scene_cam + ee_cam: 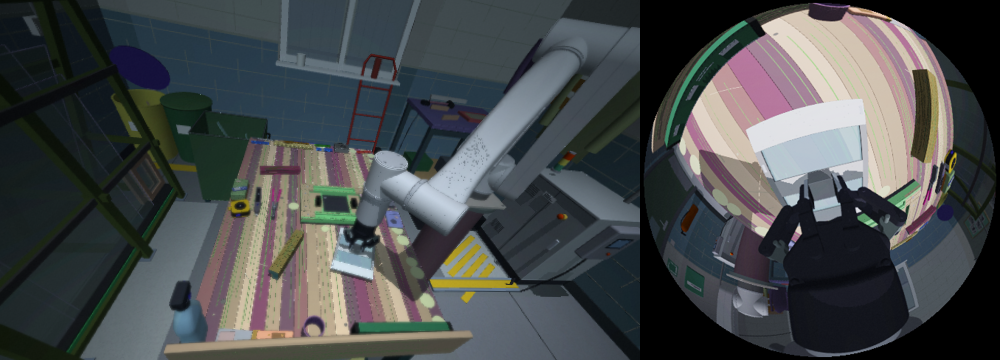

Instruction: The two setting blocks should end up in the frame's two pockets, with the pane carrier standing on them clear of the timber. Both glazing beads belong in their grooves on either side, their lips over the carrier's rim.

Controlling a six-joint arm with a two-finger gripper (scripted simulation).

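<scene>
My gripper [821, 188] is down over the near right part of the bench [358, 243]. The pane carrier [353, 259] [813, 151], a pale glass pane in a white rim, lies flat on the bench, and its grey handle block [820, 190] is gripped between my closed fingers. The green frame [332, 204] lies just beyond on the bench, with a dark opening in its middle. The maroon bead [280, 170] lies far left of the frame. The olive bead [286, 253] [923, 115] lies left of the carrier, at an angle. The setting blocks cannot be made out.
The striped bench [300, 240] carries a yellow tape measure [240, 207], hand tools [266, 201], a spray bottle [186, 312], a purple tape ring [313, 327] and a long green bar [400, 327] at the near edge. Green bins [220, 150] stand beyond the left corner.
</scene>
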